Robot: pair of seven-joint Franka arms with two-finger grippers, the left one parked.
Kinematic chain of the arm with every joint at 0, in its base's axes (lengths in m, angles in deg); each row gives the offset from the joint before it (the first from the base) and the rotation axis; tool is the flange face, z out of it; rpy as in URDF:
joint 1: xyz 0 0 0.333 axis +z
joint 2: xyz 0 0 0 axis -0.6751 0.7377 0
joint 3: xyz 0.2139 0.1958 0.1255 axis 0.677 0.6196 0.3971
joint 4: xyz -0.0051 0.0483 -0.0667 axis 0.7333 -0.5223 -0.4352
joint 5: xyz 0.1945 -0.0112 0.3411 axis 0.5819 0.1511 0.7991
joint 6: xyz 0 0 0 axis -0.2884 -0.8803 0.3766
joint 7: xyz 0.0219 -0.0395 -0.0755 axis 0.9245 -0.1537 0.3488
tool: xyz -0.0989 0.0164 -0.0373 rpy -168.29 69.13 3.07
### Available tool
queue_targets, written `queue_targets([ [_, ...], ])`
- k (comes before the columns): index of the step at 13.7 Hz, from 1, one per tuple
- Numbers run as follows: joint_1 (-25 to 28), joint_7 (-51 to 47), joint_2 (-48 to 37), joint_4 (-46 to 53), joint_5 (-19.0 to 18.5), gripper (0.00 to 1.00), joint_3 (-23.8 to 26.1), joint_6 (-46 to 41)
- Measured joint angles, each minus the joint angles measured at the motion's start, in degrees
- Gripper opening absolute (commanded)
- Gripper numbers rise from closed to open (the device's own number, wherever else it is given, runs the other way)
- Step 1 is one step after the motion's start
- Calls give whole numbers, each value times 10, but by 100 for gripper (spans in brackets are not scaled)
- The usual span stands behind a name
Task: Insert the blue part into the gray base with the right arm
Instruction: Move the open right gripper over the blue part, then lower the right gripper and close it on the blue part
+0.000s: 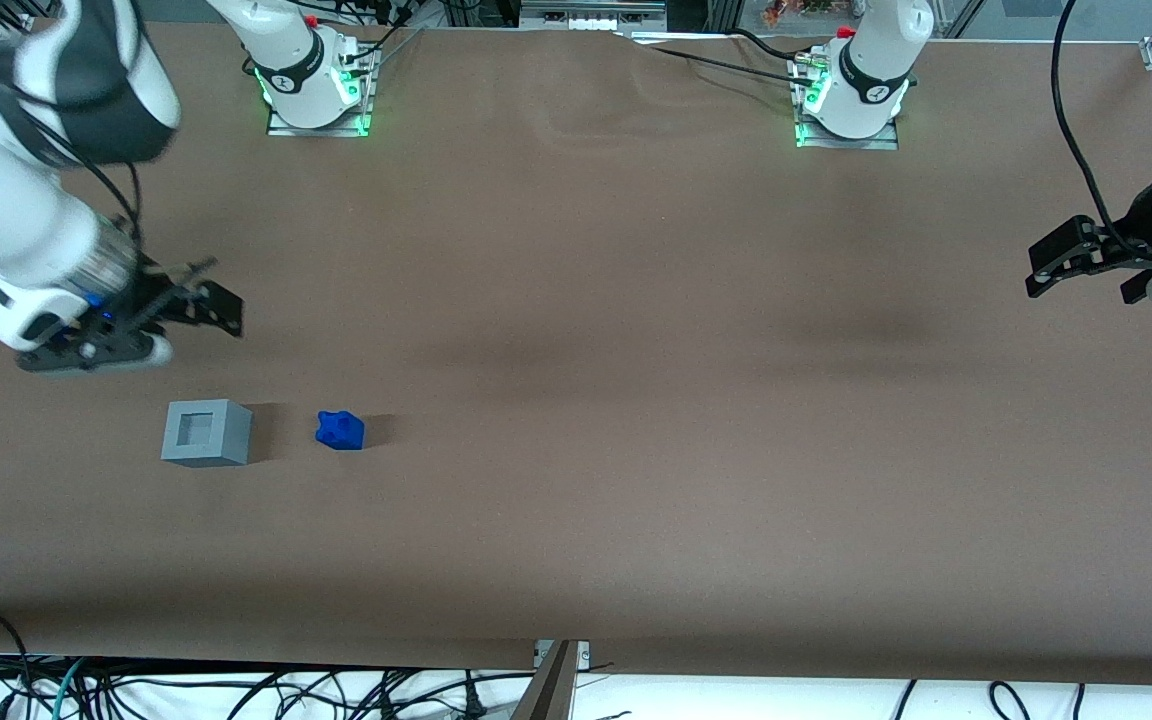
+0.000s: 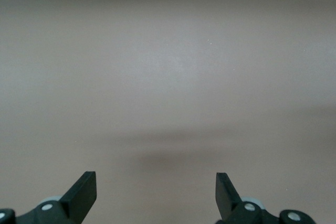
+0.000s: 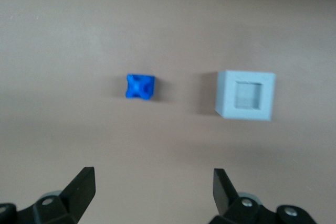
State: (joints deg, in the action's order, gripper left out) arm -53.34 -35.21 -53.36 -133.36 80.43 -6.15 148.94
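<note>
Now the right arm [image 1: 16, 215], white with dark-gray bands, hangs above the brown table [image 1: 636, 400] toward the working arm's end, and its black two-finger gripper [image 1: 191, 300] hovers in the air with the fingers [image 3: 81, 187] spread wide and holding nothing. On the table, nearer the front edge than the gripper, sits the gray base [image 1: 206, 432], a light-gray plastic cube with its square recess facing up and empty. Just beside it, apart from it and toward the parked arm's end, lies the blue part [image 1: 340, 430], a small bright-blue knobbly plastic piece, resting on the bare cloth. The wrist camera looks down on both pieces [image 3: 140, 86] [image 3: 245, 95] beyond the open fingertips.
</note>
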Motion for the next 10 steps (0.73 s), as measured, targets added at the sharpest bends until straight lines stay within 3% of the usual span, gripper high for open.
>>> queue_targets([
  [4,5,-46,100,-55,-24,99,10,203],
  [6,5,-71,145,-79,-53,99,10,288],
  [10,7,-137,189,-89,-121,98,11,344],
])
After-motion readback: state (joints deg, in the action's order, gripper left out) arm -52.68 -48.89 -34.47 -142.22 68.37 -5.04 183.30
